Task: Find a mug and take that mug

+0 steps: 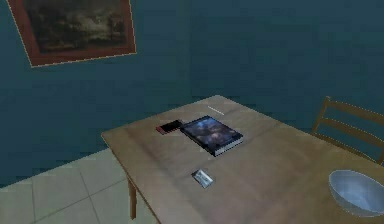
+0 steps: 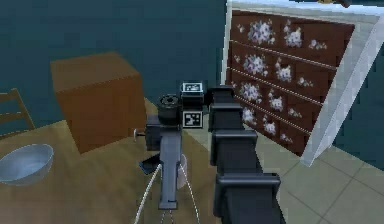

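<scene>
Wooden table point(image 1: 275, 165), light-toned, set against teal wall point(image 1: 250, 50). Laid on it: dark-covered book point(image 1: 212, 133), flat, near the middle; small dark red flat item point(image 1: 168, 127) just beside the book, toward the forward view's left; thin white strip point(image 1: 216, 105) near the far edge; small grey object point(image 1: 203, 178) near the front edge, too small to identify; pale bowl point(image 1: 356, 190) at the forward view's lower right corner. Wooden chair point(image 1: 350, 122) beyond the table, right. Framed dark painting point(image 1: 76, 28) on the wall, upper left. Pale tiled floor point(image 1: 60, 190), lower left. Arm side view: dark arm point(image 2: 240, 165) rising from the bottom edge; two white marker squares point(image 2: 191, 104) at its far end; gripper point(image 2: 168, 205) left of these, over the tabletop, thin fingers point(image 2: 148, 200) running to the bottom edge. Finger spread: cannot tell. Contents of grip: cannot tell. Brown box point(image 2: 95, 95) standing on the table beyond the gripper. White-framed chest of drawers point(image 2: 285, 70), brown fronts with white flowers, right. Mug: whereabouts cannot be told.
</scene>
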Tool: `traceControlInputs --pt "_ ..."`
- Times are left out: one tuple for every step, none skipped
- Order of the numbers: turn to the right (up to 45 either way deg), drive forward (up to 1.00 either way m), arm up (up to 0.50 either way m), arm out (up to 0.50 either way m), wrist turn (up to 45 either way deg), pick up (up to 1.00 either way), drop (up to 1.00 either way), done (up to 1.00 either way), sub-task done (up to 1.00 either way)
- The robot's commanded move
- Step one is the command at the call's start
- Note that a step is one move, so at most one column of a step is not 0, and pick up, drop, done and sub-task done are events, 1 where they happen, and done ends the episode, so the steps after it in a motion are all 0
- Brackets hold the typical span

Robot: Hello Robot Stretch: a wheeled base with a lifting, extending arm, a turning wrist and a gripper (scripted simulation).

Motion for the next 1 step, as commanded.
traceControlInputs --pt "0.0 0.0 0.0 0.0 45.0 0.0 0.0 0.0 0.0"
